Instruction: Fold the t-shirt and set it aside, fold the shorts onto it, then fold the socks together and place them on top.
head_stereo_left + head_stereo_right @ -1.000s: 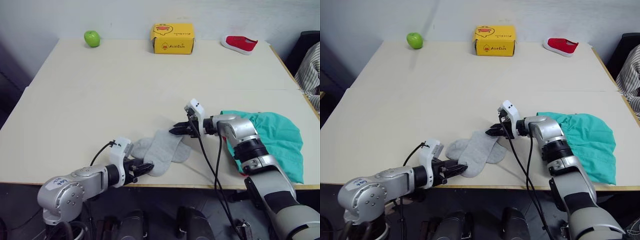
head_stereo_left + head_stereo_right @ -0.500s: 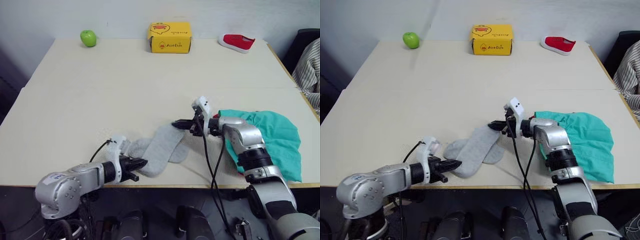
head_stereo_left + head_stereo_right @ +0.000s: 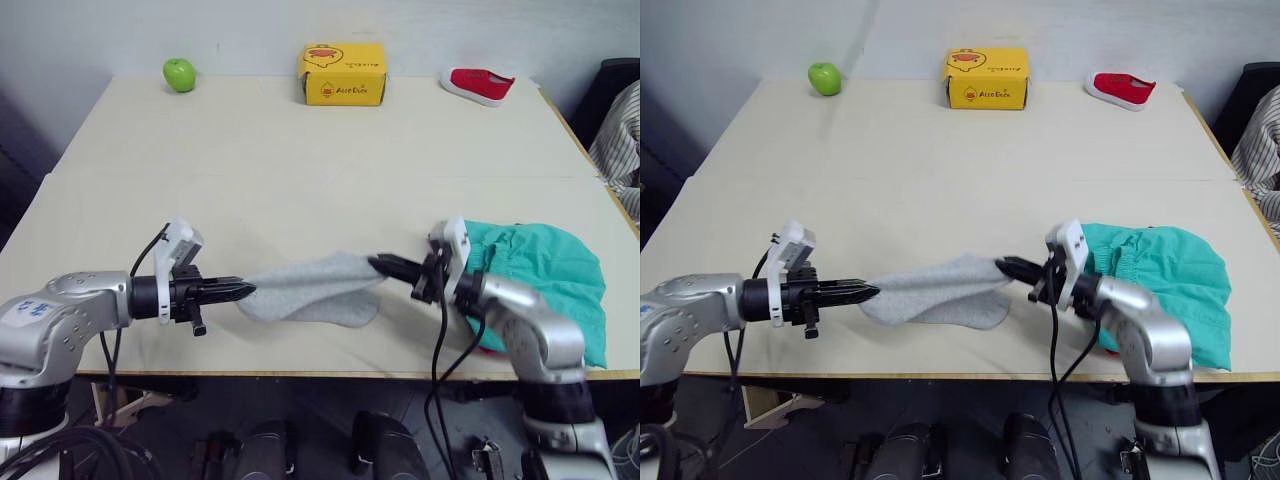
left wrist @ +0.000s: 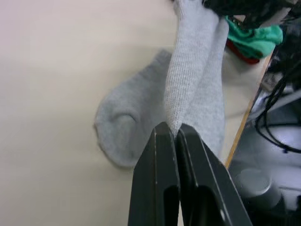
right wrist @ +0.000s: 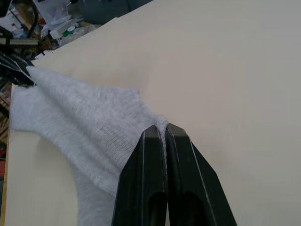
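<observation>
You've got the socks (image 3: 312,290) strung between both arms near the front edge of the tabletop (image 3: 300,160) — one light grey sock pulled taut into a band, the other lying flat beneath it. Your left gripper (image 3: 243,290) has its fingers pressed together on one end of the raised sock, and in the left wrist view the ribbed knit runs straight out from the pinch. Your right gripper (image 3: 381,265) is clamped on the opposite end, fingers closed with the fuzzy cloth bunched at the tips. Just behind your right arm sit the teal-green shorts (image 3: 555,275), rumpled, with a sliver of red t-shirt (image 4: 240,51) peeking out underneath. Along the far edge — a green apple (image 3: 180,74), a yellow box (image 3: 343,74) and a small red shoe (image 3: 481,85).
</observation>
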You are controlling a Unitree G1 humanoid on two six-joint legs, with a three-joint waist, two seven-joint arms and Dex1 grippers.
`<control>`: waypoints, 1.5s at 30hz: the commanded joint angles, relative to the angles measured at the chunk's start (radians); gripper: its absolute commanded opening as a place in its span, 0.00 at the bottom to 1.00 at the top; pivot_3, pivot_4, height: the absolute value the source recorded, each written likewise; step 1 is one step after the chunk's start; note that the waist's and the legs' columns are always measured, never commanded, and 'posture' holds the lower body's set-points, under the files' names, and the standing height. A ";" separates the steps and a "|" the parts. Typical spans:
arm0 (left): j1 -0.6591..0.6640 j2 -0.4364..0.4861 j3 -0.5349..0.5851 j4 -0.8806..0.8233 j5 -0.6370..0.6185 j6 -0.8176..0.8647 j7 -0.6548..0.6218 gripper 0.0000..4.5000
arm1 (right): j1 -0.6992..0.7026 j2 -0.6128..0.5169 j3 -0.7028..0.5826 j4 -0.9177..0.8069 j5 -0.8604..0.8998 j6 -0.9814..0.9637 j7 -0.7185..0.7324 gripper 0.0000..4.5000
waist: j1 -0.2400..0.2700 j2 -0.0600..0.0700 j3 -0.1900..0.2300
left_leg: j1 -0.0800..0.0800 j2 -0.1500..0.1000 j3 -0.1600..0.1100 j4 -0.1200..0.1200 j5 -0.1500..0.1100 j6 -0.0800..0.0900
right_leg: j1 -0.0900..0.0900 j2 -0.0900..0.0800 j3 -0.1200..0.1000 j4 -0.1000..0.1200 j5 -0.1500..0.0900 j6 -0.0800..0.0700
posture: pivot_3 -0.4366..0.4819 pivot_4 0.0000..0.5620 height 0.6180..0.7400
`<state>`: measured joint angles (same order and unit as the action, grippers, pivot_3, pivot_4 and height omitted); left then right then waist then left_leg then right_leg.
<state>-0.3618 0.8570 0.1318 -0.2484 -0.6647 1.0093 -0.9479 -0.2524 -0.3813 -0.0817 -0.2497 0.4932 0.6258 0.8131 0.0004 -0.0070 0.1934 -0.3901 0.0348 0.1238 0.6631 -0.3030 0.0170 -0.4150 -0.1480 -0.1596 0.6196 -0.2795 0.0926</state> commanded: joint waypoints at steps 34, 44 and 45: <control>-0.236 -0.105 -0.206 0.437 0.287 -0.417 -0.193 0.34 | 0.251 0.015 0.105 -0.078 -0.160 -0.362 -0.156 0.29 | -0.006 0.000 0.000 | 0.000 0.000 0.004 0.003 0.001 0.003 | -0.002 0.000 0.001 0.003 0.001 0.002 | 0.48 0.27 1.00; -0.035 -0.178 -0.021 0.189 0.150 -0.583 -0.179 0.41 | 0.089 -0.017 0.149 -0.082 -0.090 -0.411 -0.008 0.28 | -0.006 0.000 0.000 | 0.002 0.001 0.003 0.003 0.001 0.003 | 0.000 0.000 0.001 0.003 0.001 0.002 | 0.48 0.27 1.00; -0.016 -0.201 -0.043 0.160 0.169 -0.607 -0.164 0.34 | 0.064 0.000 0.195 -0.055 -0.129 -0.428 -0.012 0.20 | -0.005 0.000 0.000 | 0.003 0.001 0.003 0.003 0.001 0.003 | 0.001 0.000 0.001 0.003 0.001 0.002 | 0.48 0.27 1.00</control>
<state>-0.4004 0.6762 0.1106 -0.0198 -0.4938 0.4393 -1.1304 -0.1705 -0.4031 0.0501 -0.3139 0.4039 0.2322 0.7949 -0.0042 -0.0069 0.1937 -0.3871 0.0358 0.1265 0.6663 -0.3025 0.0202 -0.4132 -0.1485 -0.1585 0.6225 -0.2786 0.0944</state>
